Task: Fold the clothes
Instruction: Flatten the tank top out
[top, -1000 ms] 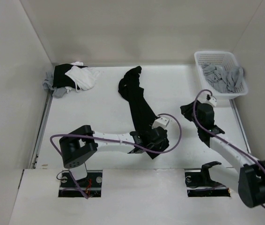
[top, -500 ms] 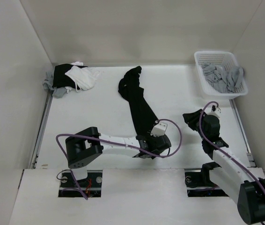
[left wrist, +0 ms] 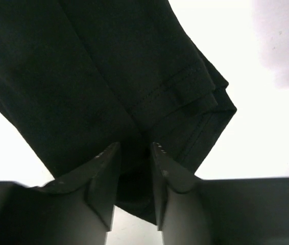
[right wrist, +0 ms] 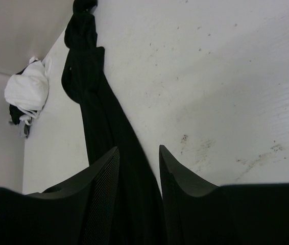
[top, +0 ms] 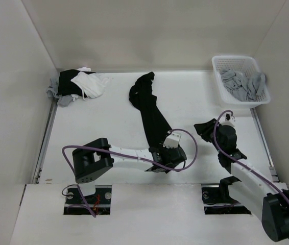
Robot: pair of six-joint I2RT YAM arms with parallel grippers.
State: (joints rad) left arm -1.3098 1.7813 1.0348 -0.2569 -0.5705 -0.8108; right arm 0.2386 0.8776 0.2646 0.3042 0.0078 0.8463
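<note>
The clothes are one long black top, bunched into a strip running from the back middle of the table towards the front. My left gripper is at its near end. In the left wrist view the fingers stand a little apart over the hemmed black fabric, with cloth showing in the gap. My right gripper sits to the right of the strip and apart from it. Its jaws are open and point left at the black top.
A heap of white, black and grey garments lies in the back left corner, also seen from the right wrist as a white heap. A white basket holding light grey garments stands at the back right. Walls close in the table.
My left gripper's jaws have narrowed over the near end of the black top. My right gripper has shifted slightly nearer, and its jaws have widened a little.
</note>
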